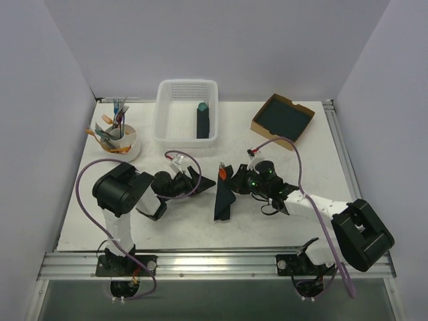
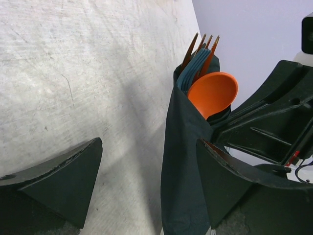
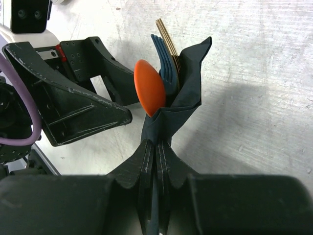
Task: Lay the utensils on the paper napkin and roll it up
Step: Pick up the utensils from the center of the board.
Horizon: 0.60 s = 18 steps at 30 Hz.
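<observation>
The main work looks done: the utensils (image 3: pixel 149 90) sit inside the napkin (image 1: pixel 223 200), which is wrapped around them into a narrow dark bundle. It lies at the middle of the surface (image 1: pixel 187 231), between the two arms, running near to far. At its far end an orange spoon bowl and some fork tines poke out. The right pincer (image 3: pixel 155 147) is clenched on the bundle's upper part, pinching the dark paper flat between its fingers. The left pincer (image 2: pixel 149 144) is released and spread wide, grasping nothing; in its own view the bundle stands close to its right finger, and I cannot tell whether they touch. The roll is not tight. Near the top one corner of the paper flares out loose, and the folds above the right pincer's grip fan open. Whether the bundle rests on the surface or is lifted a little I cannot tell. What is left, by my reading, is small: snug that loose corner if needed and let the bundle go so it holds its roll. At the far side a basket (image 1: pixel 167 100) holds another dark roll (image 1: pixel 202 120).
</observation>
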Each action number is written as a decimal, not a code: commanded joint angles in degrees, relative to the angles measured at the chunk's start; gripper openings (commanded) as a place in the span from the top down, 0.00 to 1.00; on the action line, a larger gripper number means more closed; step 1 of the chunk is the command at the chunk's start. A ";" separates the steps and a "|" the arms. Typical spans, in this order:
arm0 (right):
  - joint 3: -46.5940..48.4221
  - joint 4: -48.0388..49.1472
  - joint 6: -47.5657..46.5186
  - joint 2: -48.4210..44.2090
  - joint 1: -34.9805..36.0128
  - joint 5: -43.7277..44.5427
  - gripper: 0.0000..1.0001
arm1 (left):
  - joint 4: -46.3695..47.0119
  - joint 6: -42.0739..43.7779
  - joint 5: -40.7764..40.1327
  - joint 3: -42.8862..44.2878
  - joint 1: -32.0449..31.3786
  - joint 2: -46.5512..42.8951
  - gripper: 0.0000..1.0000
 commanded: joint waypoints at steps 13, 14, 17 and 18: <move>6.05 -6.46 -1.35 -7.55 0.26 -1.14 1.00 | 8.86 -1.39 1.09 -3.42 0.20 -10.25 0.12; 6.31 -6.82 -1.53 -8.08 0.26 -1.40 1.00 | 8.60 -1.66 1.35 -3.16 0.20 -11.56 0.12; 7.45 -7.79 -1.44 -9.05 0.35 -1.93 1.00 | 6.84 -2.71 2.59 -2.28 0.12 -14.19 0.12; 8.07 -8.14 -1.44 -9.23 0.35 -2.37 1.00 | 6.49 -3.23 2.67 -2.19 0.12 -14.82 0.12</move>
